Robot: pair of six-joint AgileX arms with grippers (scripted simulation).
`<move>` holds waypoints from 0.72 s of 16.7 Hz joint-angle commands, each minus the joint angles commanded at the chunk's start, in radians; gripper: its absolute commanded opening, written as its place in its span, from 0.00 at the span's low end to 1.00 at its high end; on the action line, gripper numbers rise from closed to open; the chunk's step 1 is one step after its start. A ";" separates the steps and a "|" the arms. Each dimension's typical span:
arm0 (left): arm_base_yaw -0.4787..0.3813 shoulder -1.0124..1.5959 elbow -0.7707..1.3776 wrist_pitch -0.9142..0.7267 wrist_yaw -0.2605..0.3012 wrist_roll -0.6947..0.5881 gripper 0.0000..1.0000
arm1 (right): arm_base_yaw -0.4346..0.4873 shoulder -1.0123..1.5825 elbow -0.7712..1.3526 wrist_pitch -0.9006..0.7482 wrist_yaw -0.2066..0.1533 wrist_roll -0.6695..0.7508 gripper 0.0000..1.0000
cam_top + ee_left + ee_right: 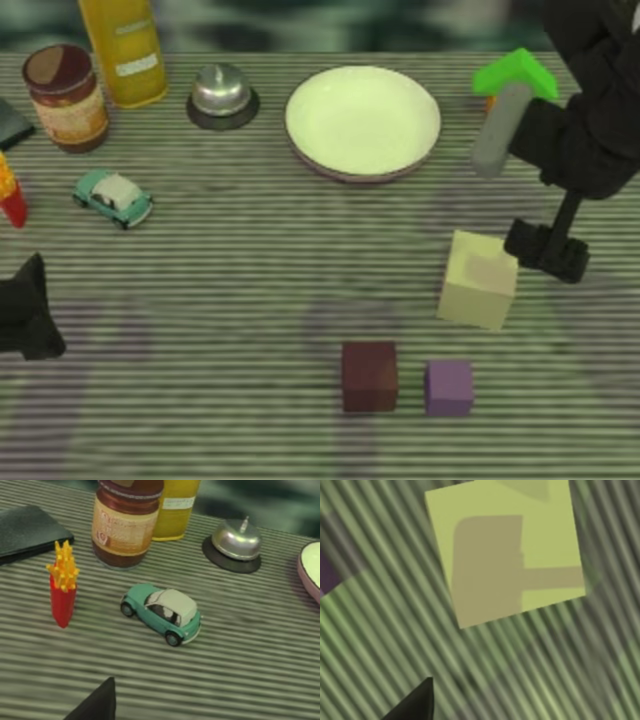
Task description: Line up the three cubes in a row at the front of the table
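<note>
Near the table's (220, 300) front, the dark reddish-brown cube (369, 376) and the small purple cube (449, 387) sit side by side. Farther back and to their right, the large pale yellow cube (480, 280) rests slightly turned. My right gripper (545, 252) hovers open just off the yellow cube's right side and holds nothing. In the right wrist view the yellow cube (505, 550) carries the gripper's shadow, one dark fingertip (417, 700) shows, and a sliver of the purple cube (326, 572) sits at the edge. My left gripper (28, 318) is parked open at the left edge.
Along the back stand a yellow bottle (124, 50), a jar (66, 97), a bell (222, 95), a white plate (362, 122) and a green-roofed orange block (515, 75). A teal toy car (113, 197) and a red box of fries (10, 190) lie at the left.
</note>
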 joint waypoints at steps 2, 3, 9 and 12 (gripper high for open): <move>0.051 -0.127 -0.096 0.083 0.007 0.088 1.00 | 0.028 0.138 0.113 -0.073 0.001 -0.057 1.00; 0.071 -0.182 -0.136 0.119 0.011 0.127 1.00 | 0.040 0.198 0.162 -0.103 0.001 -0.081 1.00; 0.124 -0.343 -0.236 0.222 0.021 0.239 1.00 | 0.073 0.352 0.299 -0.182 0.003 -0.148 1.00; 0.124 -0.343 -0.236 0.222 0.021 0.239 1.00 | 0.073 0.352 0.299 -0.182 0.003 -0.148 1.00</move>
